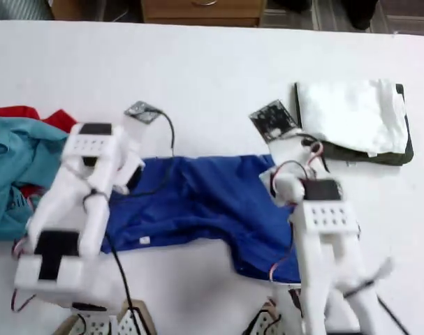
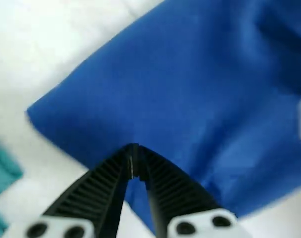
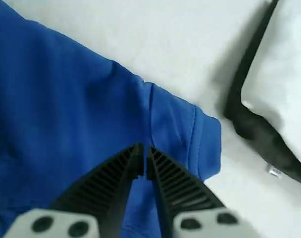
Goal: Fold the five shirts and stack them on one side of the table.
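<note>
Two claws are low over the blue shirt (image 1: 212, 199), which lies spread, with some wrinkles, in the middle of the white table (image 1: 198, 63). I see the left gripper (image 2: 133, 161) at the shirt's edge on the side of the teal shirt (image 1: 16, 167). Its black jaws are pressed together, the tips meeting on the blue cloth. I cannot tell if any fabric is caught between them. The right gripper (image 3: 144, 161) stands over the other end of this shirt, near a sleeve hem. Its jaws are also closed, with hardly a slit between the tips, and again I cannot say if they pinch cloth. Beyond the right arm (image 1: 327, 230), at the right side of the table, a folded white shirt (image 1: 351, 115) rests on a folded black shirt (image 1: 365, 155). At the left edge, the teal shirt lies crumpled together with a red shirt (image 1: 16, 112), just beside the left arm (image 1: 79, 188).
</note>
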